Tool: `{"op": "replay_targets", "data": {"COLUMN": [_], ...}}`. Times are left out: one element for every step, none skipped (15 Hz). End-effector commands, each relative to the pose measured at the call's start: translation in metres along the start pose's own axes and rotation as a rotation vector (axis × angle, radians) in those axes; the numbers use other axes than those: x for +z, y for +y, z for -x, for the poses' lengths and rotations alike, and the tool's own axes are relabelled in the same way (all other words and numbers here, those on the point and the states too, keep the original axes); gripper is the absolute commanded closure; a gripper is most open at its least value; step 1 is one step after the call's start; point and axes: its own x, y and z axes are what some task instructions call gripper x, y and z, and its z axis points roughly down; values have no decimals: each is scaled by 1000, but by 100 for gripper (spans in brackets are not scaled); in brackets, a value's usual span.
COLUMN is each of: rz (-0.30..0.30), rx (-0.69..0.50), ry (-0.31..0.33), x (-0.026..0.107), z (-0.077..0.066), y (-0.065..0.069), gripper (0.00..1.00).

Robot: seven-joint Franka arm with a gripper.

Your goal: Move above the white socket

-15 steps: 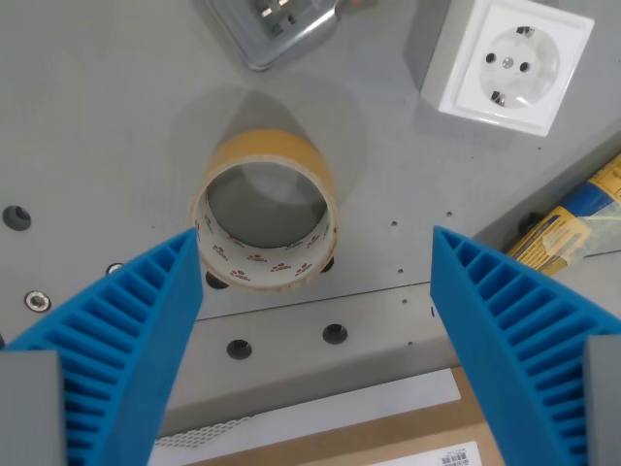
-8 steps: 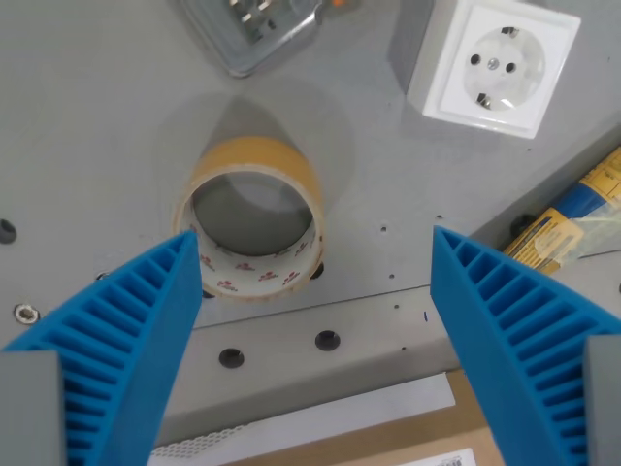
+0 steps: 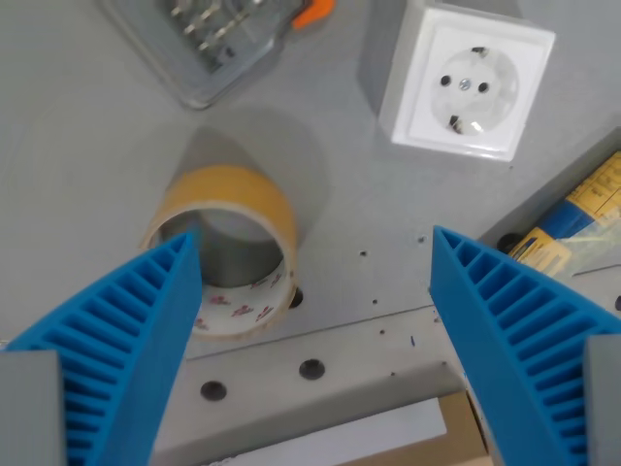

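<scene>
Grey table, white socket whole, tape roll half-hidden, gripper spread wide

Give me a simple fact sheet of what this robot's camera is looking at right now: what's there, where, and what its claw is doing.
target: white socket, upper right of the wrist view, face up
gripper: gripper, blue ribbed fingers spread wide, holding nothing
tape: roll of tape, on the wrist view's left, partly behind the left finger
clear case: transparent case, top left, cut off by the edge
packet: yellow and blue packet, right edge
surface: grey table
</scene>
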Motion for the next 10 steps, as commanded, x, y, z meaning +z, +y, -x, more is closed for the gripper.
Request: {"op": "replay_targets", "data": {"rz": [5, 6, 6, 6, 7, 7, 8, 8, 10, 11], "rx": [81, 90, 98, 107, 116, 126, 134, 142, 149, 156], "ry": [100, 100, 101, 101, 101, 100, 97, 95, 93, 90], "x": [12, 15, 18, 20, 23, 26, 29, 32, 36, 39], "z": [2, 1, 0, -1, -2, -3, -5, -6, -8, -10], "y": [13, 16, 19, 21, 24, 27, 30, 33, 36, 39], "gripper": [0, 0, 0, 0, 0, 0, 0, 0, 0, 0]}}
